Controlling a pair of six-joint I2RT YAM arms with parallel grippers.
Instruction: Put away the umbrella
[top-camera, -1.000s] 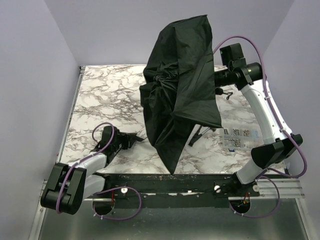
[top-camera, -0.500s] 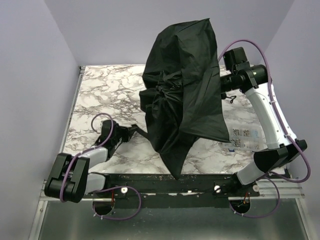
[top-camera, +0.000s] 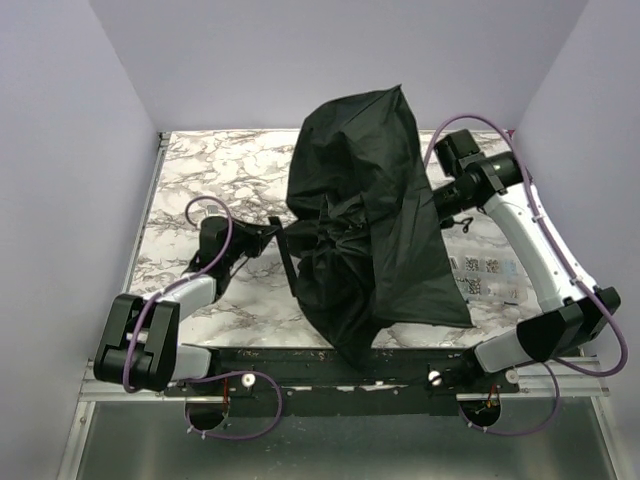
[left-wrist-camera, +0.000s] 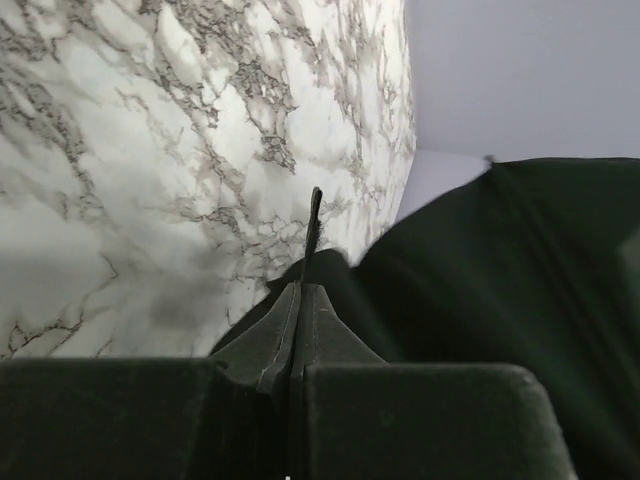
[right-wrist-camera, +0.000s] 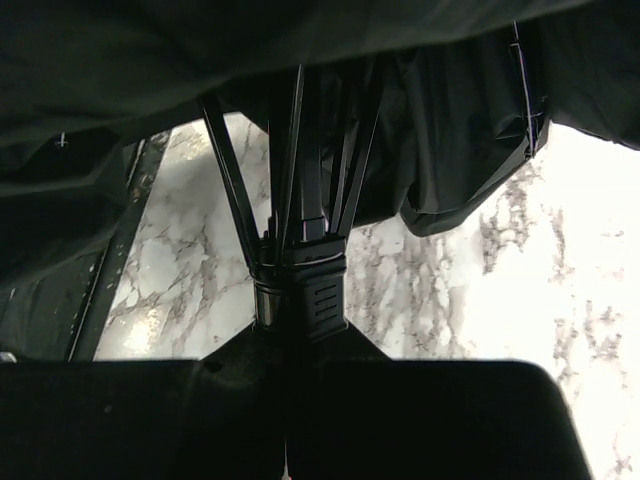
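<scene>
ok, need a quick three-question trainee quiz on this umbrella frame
1. True or false: the black fabric umbrella is folded into a tight short bundle.
2. The right gripper clamps: A) the ribbed black collar on the shaft; B) the canopy edge; C) nothing.
3. Which wrist camera shows the thin black ribs converging?
Key: 1 false, the canopy hangs loosely spread. 2 A. 3 right wrist.
</scene>
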